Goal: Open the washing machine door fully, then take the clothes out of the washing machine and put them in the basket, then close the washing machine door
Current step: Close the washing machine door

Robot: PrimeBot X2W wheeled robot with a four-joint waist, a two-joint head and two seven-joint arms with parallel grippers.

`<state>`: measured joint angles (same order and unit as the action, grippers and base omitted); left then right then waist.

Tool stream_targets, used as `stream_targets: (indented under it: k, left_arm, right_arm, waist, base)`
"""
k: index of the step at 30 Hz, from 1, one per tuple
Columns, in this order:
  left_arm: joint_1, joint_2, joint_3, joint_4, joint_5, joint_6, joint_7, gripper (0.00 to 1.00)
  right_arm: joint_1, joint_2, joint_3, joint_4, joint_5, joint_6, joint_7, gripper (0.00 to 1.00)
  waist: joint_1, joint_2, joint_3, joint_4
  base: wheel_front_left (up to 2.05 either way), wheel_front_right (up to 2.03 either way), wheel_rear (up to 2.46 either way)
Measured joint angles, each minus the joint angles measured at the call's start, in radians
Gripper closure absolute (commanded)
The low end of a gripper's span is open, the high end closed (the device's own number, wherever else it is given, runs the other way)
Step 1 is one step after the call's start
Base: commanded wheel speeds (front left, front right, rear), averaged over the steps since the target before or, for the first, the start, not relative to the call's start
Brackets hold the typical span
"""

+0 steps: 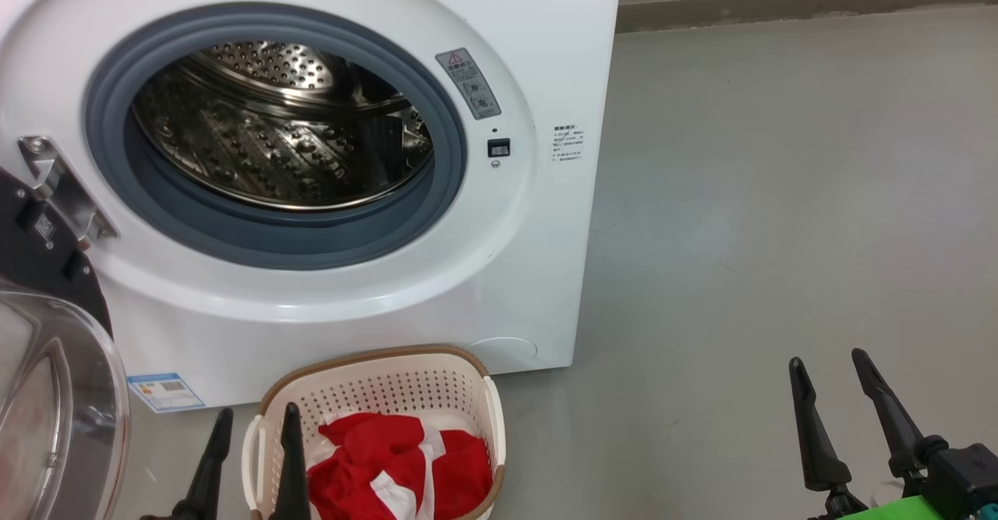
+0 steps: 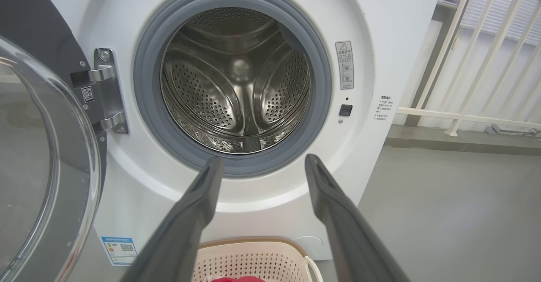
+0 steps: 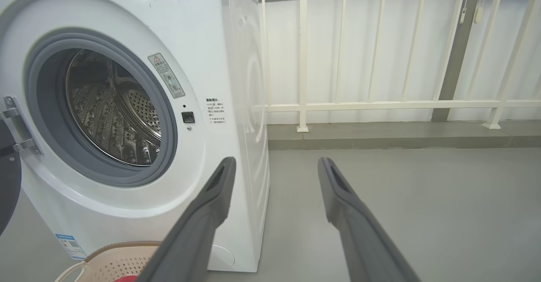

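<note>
— How is the light behaving?
— Soft, even brightness is filling my views; the big white box-shaped washing machine (image 1: 499, 294) is glaring slightly, and its steel perforated drum (image 2: 236, 79) is glinting.
— Any distortion?
— My wrist cameras are bowing the white metal railing (image 2: 465, 115) at the edges.

washing machine door (image 1: 47, 395): at the lower left of the head view I get only its right part; the rest runs off the left edge.
basket (image 1: 405, 387): its near end is cut by the bottom edge, and the clothes (image 1: 374, 458) cover its floor.
clothes: I cannot count the pieces.
left gripper (image 1: 258, 411): one finger covers part of the basket's left wall.
warning sticker (image 1: 468, 83), blue label (image 1: 165, 392): the print is too small for me to read.
</note>
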<state>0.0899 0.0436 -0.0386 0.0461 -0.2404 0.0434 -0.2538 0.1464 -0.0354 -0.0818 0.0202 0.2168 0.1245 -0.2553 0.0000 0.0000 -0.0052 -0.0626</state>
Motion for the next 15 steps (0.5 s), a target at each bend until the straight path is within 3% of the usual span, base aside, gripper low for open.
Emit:
stream_targets:
  k: [15]
  left_arm:
    - [0.005,0.0,0.005,0.005,0.003,-0.002,0.0,0.0]
  right_arm:
    - [0.005,0.0,0.001,0.0,0.0,0.0,0.0,0.0]
  waist:
    - [0.0001,0.0,-0.014,-0.003]
  base:
    - [0.0,0.0,0.0]
